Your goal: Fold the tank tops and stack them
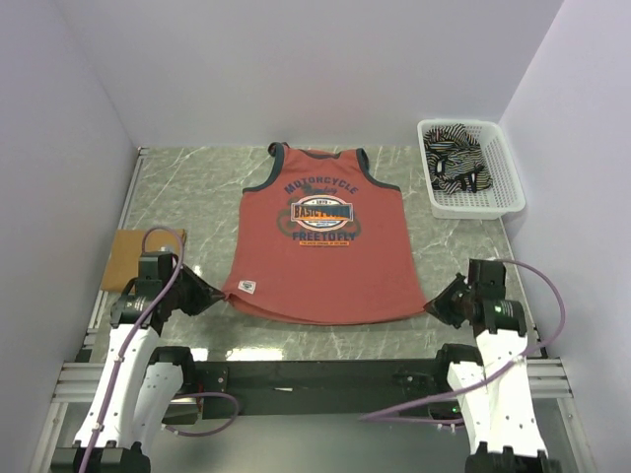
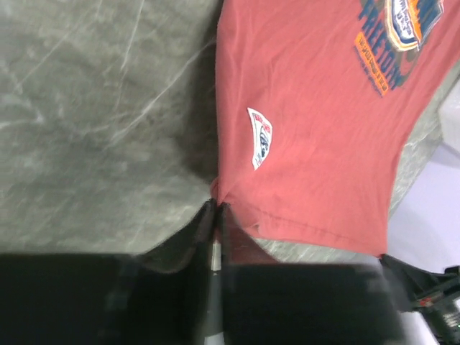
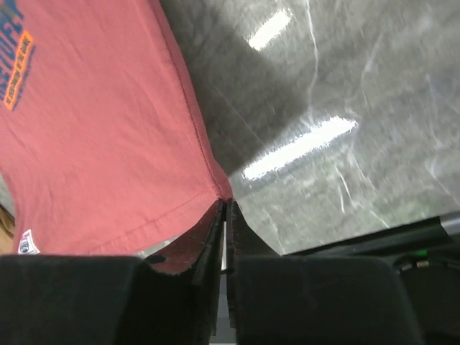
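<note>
Left tool (image 2: 217, 210) and right tool (image 3: 225, 208), nearly pressed together, each pinch a lower hem corner of the brick-red tank top (image 1: 320, 261).

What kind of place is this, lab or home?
Probably a robot lab cell, not a home: white walls box in a marble-look table, left arm and right arm sit on a metal frame, and a red tank top lies spread flat.

Bright even light, glare on table (image 3: 302, 144), blurred wrist-view foregrounds
</note>
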Controlling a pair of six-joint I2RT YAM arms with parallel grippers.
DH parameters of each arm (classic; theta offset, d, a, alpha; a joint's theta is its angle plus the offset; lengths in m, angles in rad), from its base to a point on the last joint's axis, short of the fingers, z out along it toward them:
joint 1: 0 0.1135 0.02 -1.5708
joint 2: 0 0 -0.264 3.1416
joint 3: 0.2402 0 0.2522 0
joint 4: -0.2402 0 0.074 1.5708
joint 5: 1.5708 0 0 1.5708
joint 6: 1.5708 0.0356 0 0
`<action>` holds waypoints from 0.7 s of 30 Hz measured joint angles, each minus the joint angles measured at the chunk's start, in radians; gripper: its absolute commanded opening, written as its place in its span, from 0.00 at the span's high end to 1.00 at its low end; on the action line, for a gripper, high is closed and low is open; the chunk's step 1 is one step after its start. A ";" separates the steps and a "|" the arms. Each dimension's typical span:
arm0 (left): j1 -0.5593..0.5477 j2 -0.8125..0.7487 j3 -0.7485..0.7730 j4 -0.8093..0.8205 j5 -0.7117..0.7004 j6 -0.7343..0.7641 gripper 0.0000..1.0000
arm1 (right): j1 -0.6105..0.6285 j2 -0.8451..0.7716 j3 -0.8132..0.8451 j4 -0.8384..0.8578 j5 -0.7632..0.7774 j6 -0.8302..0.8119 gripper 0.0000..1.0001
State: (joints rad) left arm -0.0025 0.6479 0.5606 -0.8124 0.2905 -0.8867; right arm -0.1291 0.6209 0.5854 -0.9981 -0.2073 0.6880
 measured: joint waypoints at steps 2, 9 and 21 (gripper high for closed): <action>0.000 -0.006 0.000 -0.023 0.001 0.016 0.63 | 0.000 -0.035 0.000 -0.033 0.003 0.006 0.57; -0.015 -0.024 0.045 -0.121 -0.024 0.052 0.29 | 0.002 -0.058 0.021 -0.098 0.008 -0.003 0.34; -0.002 0.352 0.581 0.081 0.016 0.102 0.35 | 0.912 0.275 0.237 0.209 0.252 0.268 0.42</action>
State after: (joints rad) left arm -0.0044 0.9997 1.1419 -0.7315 0.3069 -0.7845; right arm 0.7826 0.8955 0.8227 -0.7895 0.0448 0.9558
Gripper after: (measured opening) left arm 0.670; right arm 0.602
